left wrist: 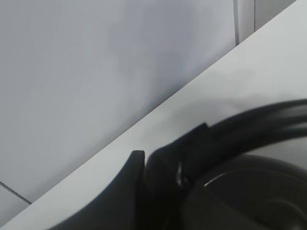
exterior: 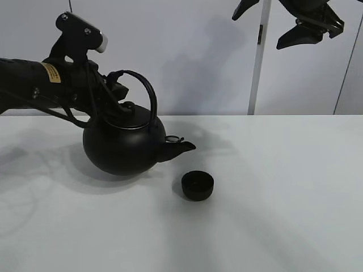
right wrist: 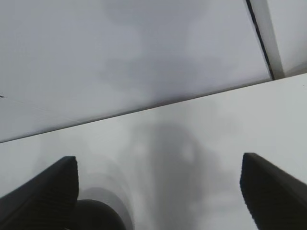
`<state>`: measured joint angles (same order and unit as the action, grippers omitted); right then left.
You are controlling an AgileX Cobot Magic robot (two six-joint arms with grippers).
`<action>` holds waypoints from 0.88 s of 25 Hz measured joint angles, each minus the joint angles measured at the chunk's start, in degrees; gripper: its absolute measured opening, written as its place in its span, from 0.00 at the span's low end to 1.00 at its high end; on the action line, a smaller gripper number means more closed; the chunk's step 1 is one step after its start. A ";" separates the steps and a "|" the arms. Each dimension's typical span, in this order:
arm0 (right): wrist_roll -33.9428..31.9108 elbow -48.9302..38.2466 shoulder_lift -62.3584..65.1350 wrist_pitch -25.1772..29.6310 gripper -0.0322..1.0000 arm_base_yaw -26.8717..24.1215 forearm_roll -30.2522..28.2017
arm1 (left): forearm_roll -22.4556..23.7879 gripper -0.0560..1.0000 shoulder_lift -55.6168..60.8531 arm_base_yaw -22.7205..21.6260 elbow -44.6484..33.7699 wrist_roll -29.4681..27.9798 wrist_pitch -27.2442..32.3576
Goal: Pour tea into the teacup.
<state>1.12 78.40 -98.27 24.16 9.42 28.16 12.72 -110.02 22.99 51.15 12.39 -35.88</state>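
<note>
The big round black teapot (exterior: 122, 146) is at the left middle of the white table (exterior: 283, 187), with its spout (exterior: 182, 149) pointing right. The small black teacup (exterior: 197, 186) stands on the table just below and to the right of the spout tip, apart from it. My left gripper (exterior: 116, 86) is shut on the teapot's arched handle (left wrist: 259, 124). One finger (left wrist: 122, 191) shows beside the handle in the left wrist view. I cannot tell whether the pot rests on the table. My right gripper (exterior: 262, 27) is open, empty and high at the back right; its fingertips stand wide apart in the right wrist view (right wrist: 158, 191).
A pale wall stands behind the table, with a white vertical post (exterior: 256, 73) right of the middle. The left arm (exterior: 34, 79) reaches in from the left edge. A dark round shape (right wrist: 98, 215) shows low in the right wrist view.
</note>
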 joint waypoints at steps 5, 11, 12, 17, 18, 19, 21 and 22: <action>0.00 0.00 0.00 -0.05 0.64 0.00 0.00 | 0.00 0.14 0.00 0.00 0.00 0.80 0.00; 0.00 0.00 0.00 -0.10 0.64 0.00 0.00 | 0.00 0.14 0.00 0.00 0.04 1.90 1.22; 0.00 0.00 0.00 -0.10 0.64 0.00 0.00 | 0.00 0.14 0.00 0.00 0.04 1.97 1.36; 0.00 0.00 0.00 -0.10 0.64 0.00 0.00 | 0.00 0.14 0.00 0.00 0.20 2.18 2.04; 0.00 0.00 0.00 -0.10 0.64 0.00 0.00 | 0.00 0.14 -0.04 0.00 0.42 2.18 2.50; 0.00 0.00 0.00 -0.10 0.64 0.00 0.00 | 0.00 0.14 -0.04 0.00 0.63 2.18 2.87; 0.00 0.00 0.00 -0.10 0.64 0.00 0.00 | 0.00 0.14 -0.10 0.00 1.11 2.18 3.08; 0.00 0.00 0.00 -0.10 0.64 0.00 0.00 | 0.00 0.14 -0.10 0.00 1.28 2.18 3.08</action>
<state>1.12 78.40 -98.27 24.06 9.42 28.16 12.72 -110.13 22.99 52.43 14.57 -32.80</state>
